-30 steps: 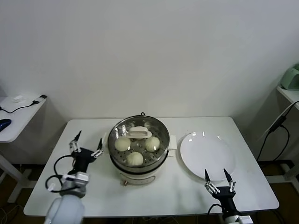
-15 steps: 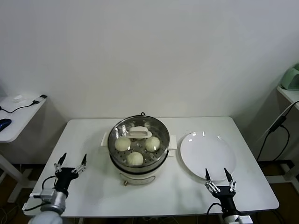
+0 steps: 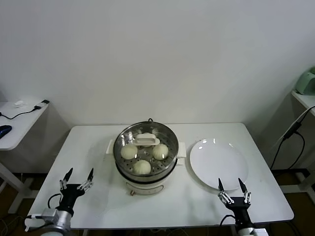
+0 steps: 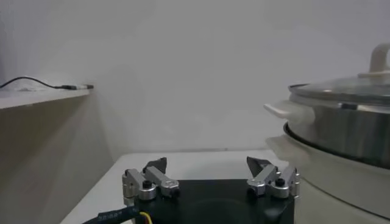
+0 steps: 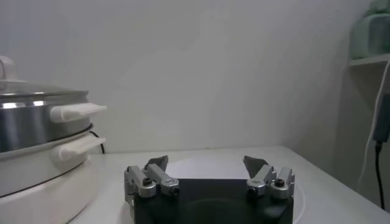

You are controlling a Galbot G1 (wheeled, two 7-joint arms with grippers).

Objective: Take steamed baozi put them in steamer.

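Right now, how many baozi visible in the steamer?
3 clear, all under the lid in the steamer: left baozi, right baozi, front baozi. A fourth may sit at the back behind the lid handle; can't tell. The plate holds none.

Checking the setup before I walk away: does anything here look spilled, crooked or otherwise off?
Nothing stands out. The glass lid sits level on the steamer, three baozi show through it, and the white plate beside it is bare. Left gripper and right gripper hang open and empty near the table's front edge.
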